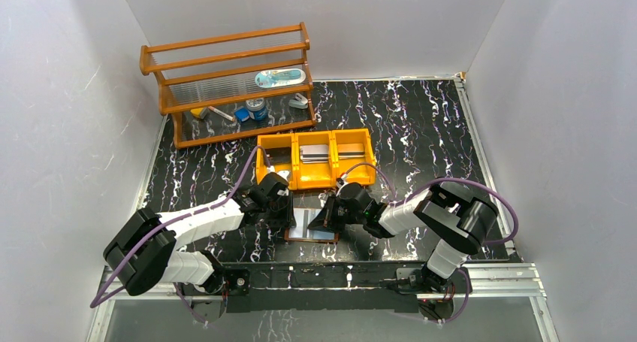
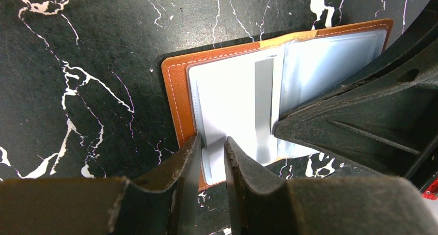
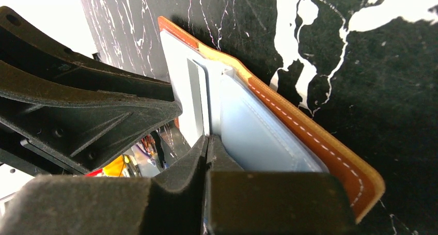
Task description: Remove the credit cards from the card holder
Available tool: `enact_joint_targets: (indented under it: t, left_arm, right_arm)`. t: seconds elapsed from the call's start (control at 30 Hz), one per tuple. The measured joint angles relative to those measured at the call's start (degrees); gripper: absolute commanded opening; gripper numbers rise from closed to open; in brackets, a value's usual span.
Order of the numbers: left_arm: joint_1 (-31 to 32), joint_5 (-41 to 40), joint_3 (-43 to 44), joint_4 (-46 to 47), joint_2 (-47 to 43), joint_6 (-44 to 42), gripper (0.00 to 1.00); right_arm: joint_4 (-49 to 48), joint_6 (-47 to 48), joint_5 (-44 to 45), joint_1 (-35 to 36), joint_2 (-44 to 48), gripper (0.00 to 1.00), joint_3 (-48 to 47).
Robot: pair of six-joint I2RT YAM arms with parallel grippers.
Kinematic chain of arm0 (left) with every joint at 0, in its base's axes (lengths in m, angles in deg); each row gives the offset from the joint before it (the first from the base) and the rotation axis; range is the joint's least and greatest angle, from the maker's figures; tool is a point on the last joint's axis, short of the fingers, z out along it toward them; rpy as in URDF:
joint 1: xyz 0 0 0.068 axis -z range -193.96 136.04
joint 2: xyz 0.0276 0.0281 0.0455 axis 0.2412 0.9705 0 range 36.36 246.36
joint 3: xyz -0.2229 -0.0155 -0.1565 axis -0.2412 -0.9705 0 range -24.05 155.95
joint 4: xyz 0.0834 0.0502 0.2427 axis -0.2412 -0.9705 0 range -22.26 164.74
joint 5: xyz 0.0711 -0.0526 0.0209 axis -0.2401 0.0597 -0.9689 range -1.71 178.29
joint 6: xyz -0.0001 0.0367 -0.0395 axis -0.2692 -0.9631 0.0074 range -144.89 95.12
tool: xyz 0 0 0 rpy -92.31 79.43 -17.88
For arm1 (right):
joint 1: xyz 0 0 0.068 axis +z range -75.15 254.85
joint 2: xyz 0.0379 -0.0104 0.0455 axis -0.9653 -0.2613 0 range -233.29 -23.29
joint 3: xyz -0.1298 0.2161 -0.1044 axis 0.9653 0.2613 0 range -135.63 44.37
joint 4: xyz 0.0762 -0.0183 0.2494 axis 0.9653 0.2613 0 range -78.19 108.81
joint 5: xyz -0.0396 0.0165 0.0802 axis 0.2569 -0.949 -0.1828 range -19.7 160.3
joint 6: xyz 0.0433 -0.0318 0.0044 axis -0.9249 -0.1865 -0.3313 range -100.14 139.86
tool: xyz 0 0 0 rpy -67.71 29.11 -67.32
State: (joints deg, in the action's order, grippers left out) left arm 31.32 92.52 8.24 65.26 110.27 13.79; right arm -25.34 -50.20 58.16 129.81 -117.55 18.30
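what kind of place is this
Probably a robot lab test cell: plain white walls box in a black marbled tabletop, and a wooden rack and orange tray sit like staged props.

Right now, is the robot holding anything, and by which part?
The right fingers pinch a pale leaf in the holder by its edge; card or sleeve, unclear. The left fingers straddle the holder's edge.

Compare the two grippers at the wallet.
The left gripper has its fingers slightly apart at the wallet's edge; the right gripper has its fingers pressed together at the middle sleeves. The left gripper reaches in from the wallet's left, the right gripper from its right. Both are at the open wallet.
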Motion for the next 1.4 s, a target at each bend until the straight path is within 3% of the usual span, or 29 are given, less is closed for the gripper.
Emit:
enact_joint_targets:
  t: [0.2, 0.27, 0.43, 0.73, 1.17, 1.33, 1.4]
  left_arm:
    - [0.0, -0.1, -0.3, 0.2, -0.4, 0.4, 0.21]
    - [0.0, -0.2, -0.4, 0.2, -0.4, 0.4, 0.21]
    - [0.0, -0.6, -0.4, 0.1, -0.6, 0.5, 0.21]
    - [0.7, -0.1, -0.6, 0.6, -0.5, 1.6, 0.21]
    - [1.3, 0.9, -0.7, 1.2, -0.3, 2.4, 0.21]
    - [1.3, 0.9, -0.7, 1.2, -0.3, 2.3, 0.21]
    - [1.3, 0.9, -0.7, 1.2, -0.3, 2.3, 0.21]
  right_arm:
    - [0.5, 0.0, -0.1, 0.0, 0.0, 0.21, -0.3]
    - [1.9, 0.2, -0.3, 0.0, -0.2, 0.18, -1.2]
    - [8.2, 1.5, 0.2, 0.0, -0.2, 0.00, -4.1]
    - [23.8, 8.1, 8.7, 1.7, 5.9, 0.00, -10.2]
    - [27.8, 9.2, 12.3, 1.5, 10.9, 0.00, -8.4]
    - [27.3, 10.1, 10.6, 0.2, 10.8, 0.20, -7.8]
    - [26.4, 10.6, 9.8, -0.2, 10.5, 0.23, -7.8]
